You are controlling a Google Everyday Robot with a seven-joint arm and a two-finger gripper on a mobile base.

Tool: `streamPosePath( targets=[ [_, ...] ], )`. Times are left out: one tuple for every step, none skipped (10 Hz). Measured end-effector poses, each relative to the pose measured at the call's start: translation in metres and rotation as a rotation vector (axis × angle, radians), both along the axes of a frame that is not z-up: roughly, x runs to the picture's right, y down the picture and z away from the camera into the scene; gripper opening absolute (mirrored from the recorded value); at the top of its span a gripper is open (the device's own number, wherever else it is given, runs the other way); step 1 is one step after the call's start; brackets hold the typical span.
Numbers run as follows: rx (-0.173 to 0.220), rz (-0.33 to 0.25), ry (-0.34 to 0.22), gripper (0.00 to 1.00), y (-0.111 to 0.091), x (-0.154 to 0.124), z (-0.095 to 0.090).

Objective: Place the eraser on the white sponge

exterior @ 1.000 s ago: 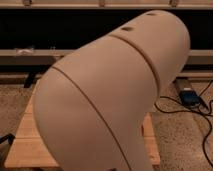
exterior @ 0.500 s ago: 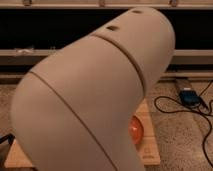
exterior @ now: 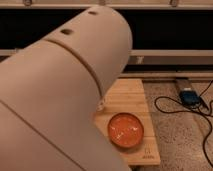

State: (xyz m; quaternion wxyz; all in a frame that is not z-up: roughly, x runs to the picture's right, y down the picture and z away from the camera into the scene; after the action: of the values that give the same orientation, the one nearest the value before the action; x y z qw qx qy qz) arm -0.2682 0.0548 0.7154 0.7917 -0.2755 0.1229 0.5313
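My own beige arm (exterior: 65, 95) fills the left and middle of the camera view and blocks most of the scene. The gripper is out of view. The eraser and the white sponge do not show; they are hidden or out of frame. To the right of the arm is a wooden table top, with an orange-red bowl (exterior: 125, 130) on its near part.
A blue device (exterior: 190, 96) with black cables (exterior: 172, 107) lies on the speckled floor at the right. A dark wall with pale horizontal rails (exterior: 170, 52) runs across the back.
My arm has swung left and nearer across the view. The right part of the wooden table top and the orange-red bowl have come into sight.
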Motion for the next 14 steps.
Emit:
streamPosePath(
  targets=[
    [-0.014, -0.01, 0.001, 0.8, 0.009, -0.008, 0.011],
    [-0.023, -0.015, -0.008, 0.8, 0.019, -0.019, 0.025],
    [-0.033, -0.008, -0.019, 0.8, 0.03, -0.029, 0.045],
    [-0.04, 0.007, -0.03, 0.8, 0.037, -0.036, 0.061],
    [-0.047, 0.015, -0.04, 0.8, 0.042, -0.042, 0.074],
    [-0.053, 0.017, -0.045, 0.8, 0.046, -0.046, 0.083],
    [-0.059, 0.018, -0.049, 0.8, 0.049, -0.051, 0.094],
    [-0.062, 0.018, -0.047, 0.8, 0.051, -0.054, 0.105],
    [-0.064, 0.017, -0.043, 0.8, 0.052, -0.055, 0.111],
    [-0.075, 0.007, -0.02, 0.8, 0.053, -0.054, 0.12],
    [-0.088, 0.0, 0.011, 0.8, 0.055, -0.05, 0.137],
    [-0.096, 0.0, 0.034, 0.8, 0.054, -0.047, 0.149],
    [-0.106, -0.001, 0.06, 0.8, 0.053, -0.041, 0.161],
    [-0.115, 0.002, 0.078, 0.8, 0.051, -0.038, 0.167]
  ],
)
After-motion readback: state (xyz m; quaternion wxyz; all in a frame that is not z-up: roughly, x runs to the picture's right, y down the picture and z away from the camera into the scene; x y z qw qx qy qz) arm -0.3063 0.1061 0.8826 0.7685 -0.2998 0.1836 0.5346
